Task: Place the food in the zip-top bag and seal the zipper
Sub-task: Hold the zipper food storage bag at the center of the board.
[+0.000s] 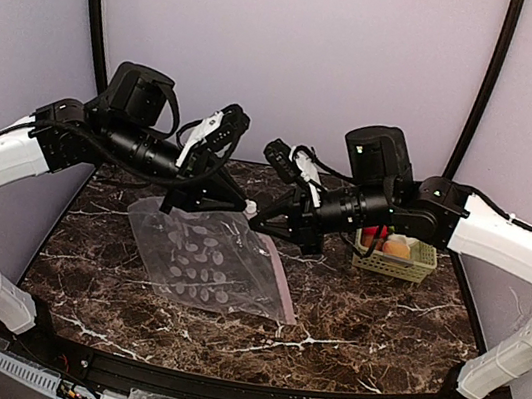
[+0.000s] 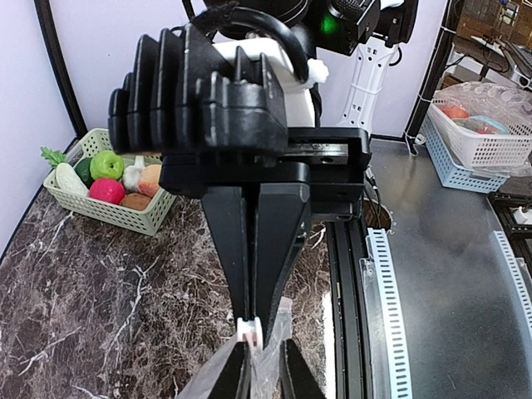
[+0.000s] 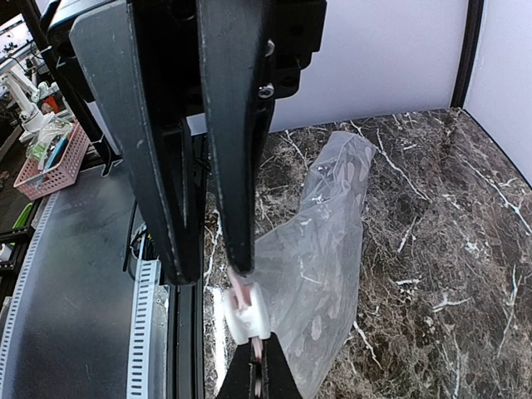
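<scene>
Bag (image 1: 211, 257) lies on the table (image 1: 377, 329) with its zipper (image 1: 278, 281) corner lifted and the food (image 1: 392, 246) unloaded in the basket (image 1: 417, 269): mouth-opening step, right gripper (image 3: 256, 374) clamped on the zipper, left gripper (image 2: 263, 374) narrow beside it (grip unconfirmed), so next, I judge, part the lips.

top: high rear, down on whole table (image 1: 367, 327) | L/R wrist: close, face-to-face | all share: zip-top bag (image 1: 211, 257)

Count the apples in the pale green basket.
2: green apple in the basket, red apple directly below it in left wrist view; more may be hidden.
</scene>
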Tool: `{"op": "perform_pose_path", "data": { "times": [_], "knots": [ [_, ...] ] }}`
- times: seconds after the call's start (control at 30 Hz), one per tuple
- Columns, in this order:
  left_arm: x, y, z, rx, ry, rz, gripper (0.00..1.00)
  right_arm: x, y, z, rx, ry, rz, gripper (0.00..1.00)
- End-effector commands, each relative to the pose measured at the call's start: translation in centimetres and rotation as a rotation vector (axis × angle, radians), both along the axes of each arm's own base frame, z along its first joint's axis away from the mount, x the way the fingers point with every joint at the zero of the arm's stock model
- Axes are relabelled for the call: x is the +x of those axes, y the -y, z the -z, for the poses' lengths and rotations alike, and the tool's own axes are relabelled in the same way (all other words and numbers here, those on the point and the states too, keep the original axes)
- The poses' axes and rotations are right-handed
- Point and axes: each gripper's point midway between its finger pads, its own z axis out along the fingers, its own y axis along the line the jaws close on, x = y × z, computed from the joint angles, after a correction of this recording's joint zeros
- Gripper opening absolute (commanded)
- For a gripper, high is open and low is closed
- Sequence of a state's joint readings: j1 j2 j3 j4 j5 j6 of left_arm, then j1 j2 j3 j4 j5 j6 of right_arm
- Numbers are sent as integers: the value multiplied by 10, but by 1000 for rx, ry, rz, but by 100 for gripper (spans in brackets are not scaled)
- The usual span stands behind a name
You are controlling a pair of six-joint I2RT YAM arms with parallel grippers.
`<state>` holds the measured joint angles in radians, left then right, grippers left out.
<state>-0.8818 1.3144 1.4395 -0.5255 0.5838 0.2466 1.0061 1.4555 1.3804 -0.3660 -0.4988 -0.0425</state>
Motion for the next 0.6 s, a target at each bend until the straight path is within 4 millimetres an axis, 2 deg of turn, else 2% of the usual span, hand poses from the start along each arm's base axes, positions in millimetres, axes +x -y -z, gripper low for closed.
{"op": "perform_pose_path", "data": {
  "times": [0.0, 0.23, 0.4, 0.57],
  "knots": [
    [-1, 1, 2, 8, -13, 3, 13, 0, 1, -13, 29, 7, 1, 0],
    [5, -1, 10, 39, -7, -26, 14, 0, 1, -15, 34, 8, -5, 0],
    [5, -2, 11, 42, -5, -24, 1, 0, 0, -15, 33, 9, -3, 0],
    [0, -1, 9, 33, -6, 5, 1, 2, 2, -17, 44, 19, 12, 0]
  ]
}}
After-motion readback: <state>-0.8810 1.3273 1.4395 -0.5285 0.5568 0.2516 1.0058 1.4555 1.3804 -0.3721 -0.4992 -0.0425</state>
